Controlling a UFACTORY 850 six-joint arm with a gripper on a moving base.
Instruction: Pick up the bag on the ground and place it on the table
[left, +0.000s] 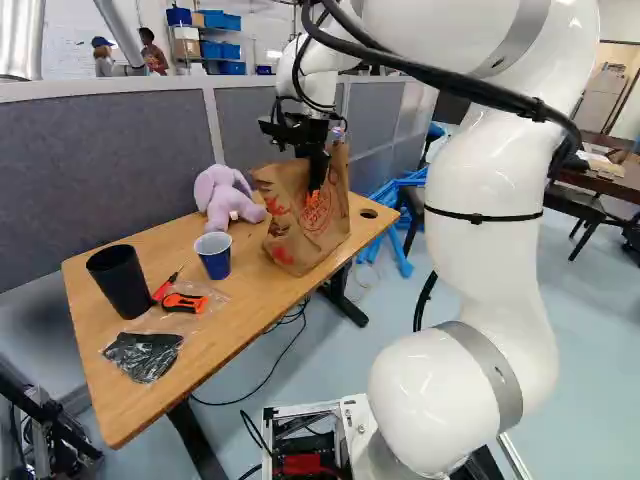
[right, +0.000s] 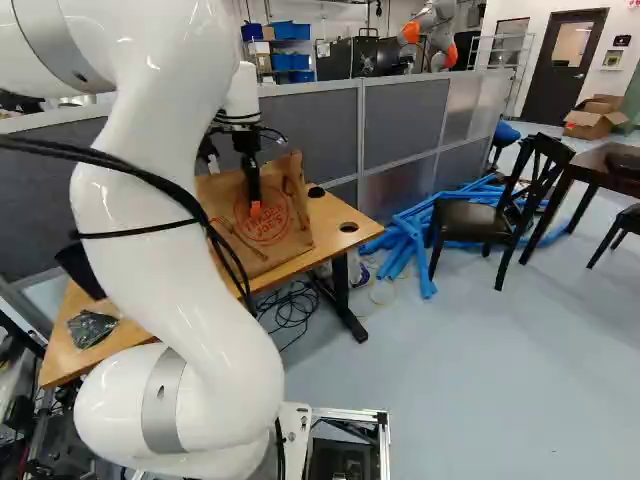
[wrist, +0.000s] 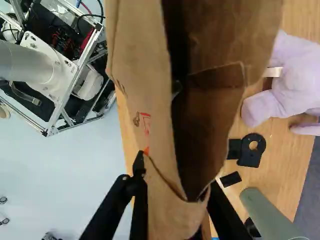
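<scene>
Left base: paper bag (left: 285, 235) upright on table (left: 240, 305), beside lilac plush (left: 219, 195), gripper (left: 315, 198) at it. Right base: orange pad against bag's printed face. Wrist: fingers part-open, bag wall pinched between.

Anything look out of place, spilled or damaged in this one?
Nothing looks spilled or broken. The paper bag is creased, its mouth narrowing towards the tool. Long blue pieces lie jumbled on the floor beside the table, which looks untidy.
</scene>
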